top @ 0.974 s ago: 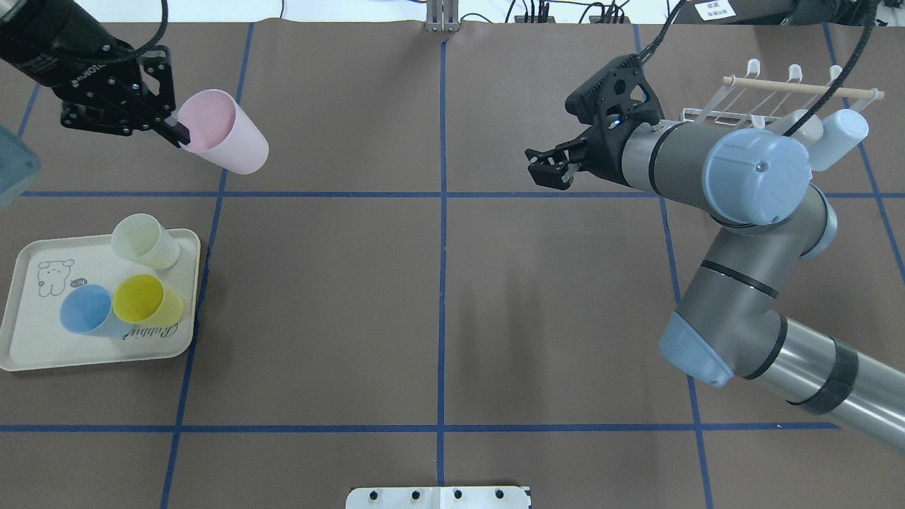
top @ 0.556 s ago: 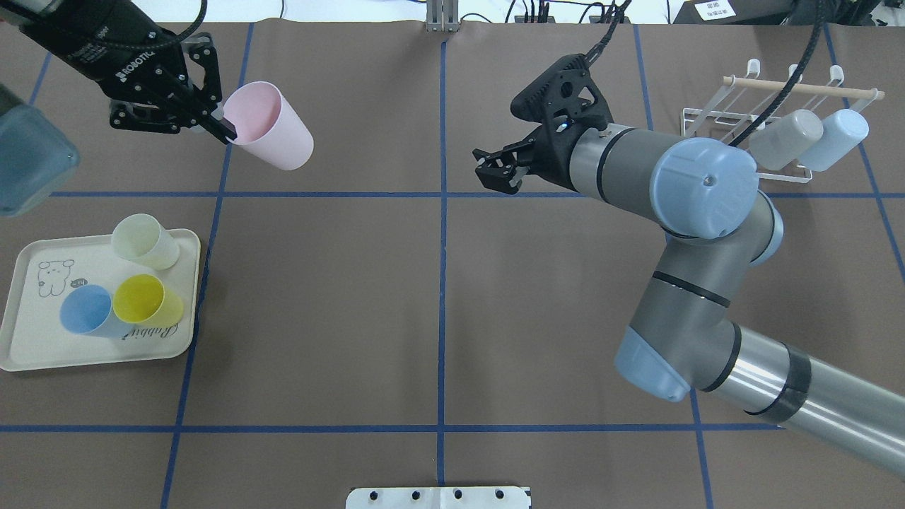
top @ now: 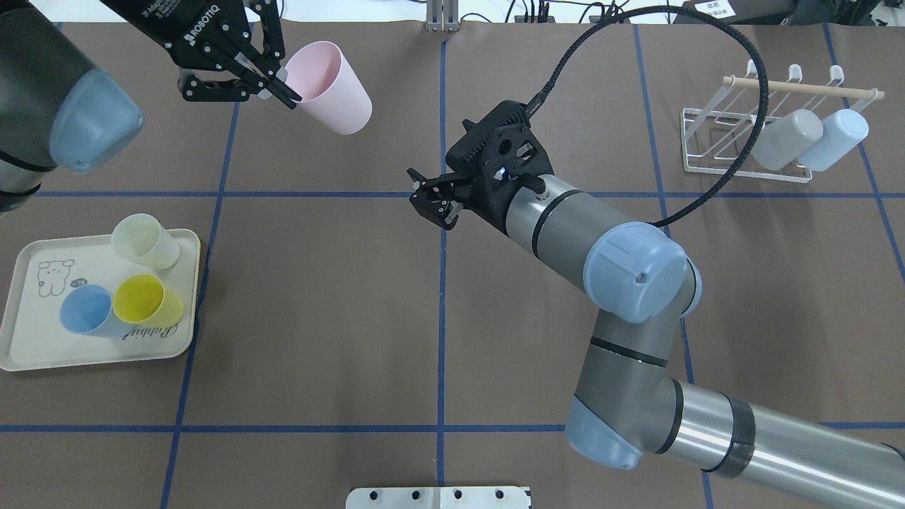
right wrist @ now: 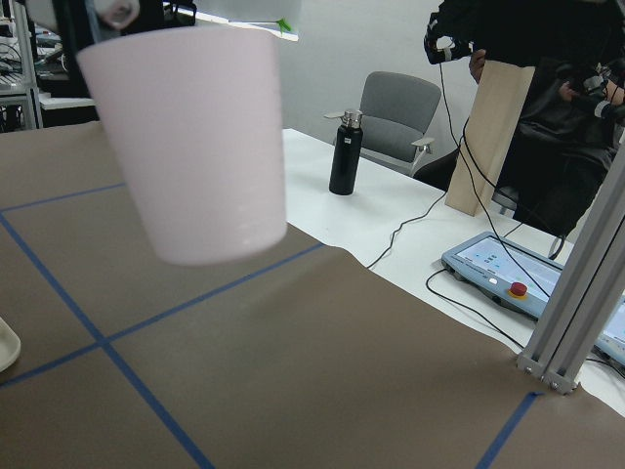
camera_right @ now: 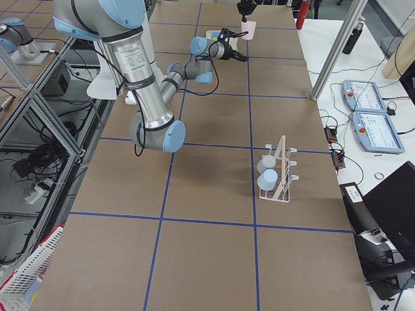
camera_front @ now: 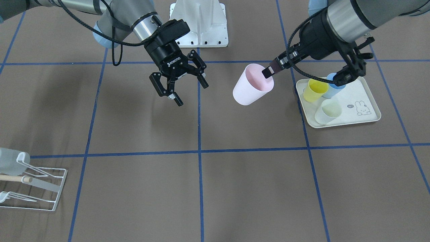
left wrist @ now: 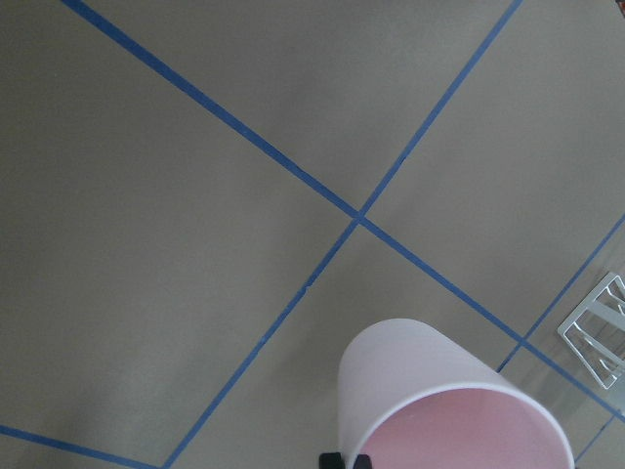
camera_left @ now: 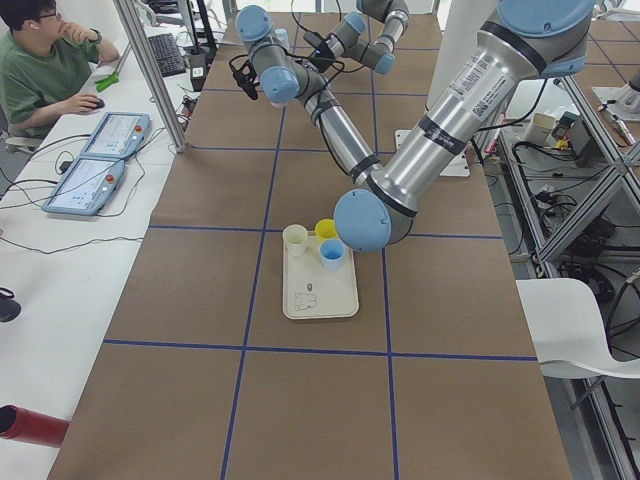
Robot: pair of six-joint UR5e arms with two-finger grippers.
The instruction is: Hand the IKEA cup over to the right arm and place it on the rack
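Pink cup [top: 331, 99] hangs above the desk [top: 318, 318], rim pinched in my left pincer [top: 281, 90], its base slanting toward my right pincer [top: 428, 201], which gapes wide and empty, near but apart, on the cup's right.

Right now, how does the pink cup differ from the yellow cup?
The pink cup is in the air, its rim pinched by the left jaws; the yellow cup stands on the tray. The pink cup has nothing next to it; the yellow cup sits right beside the blue cup. Besides colour, that is all that sets them apart: both are plain, tapered cups without handles, mouths upward.
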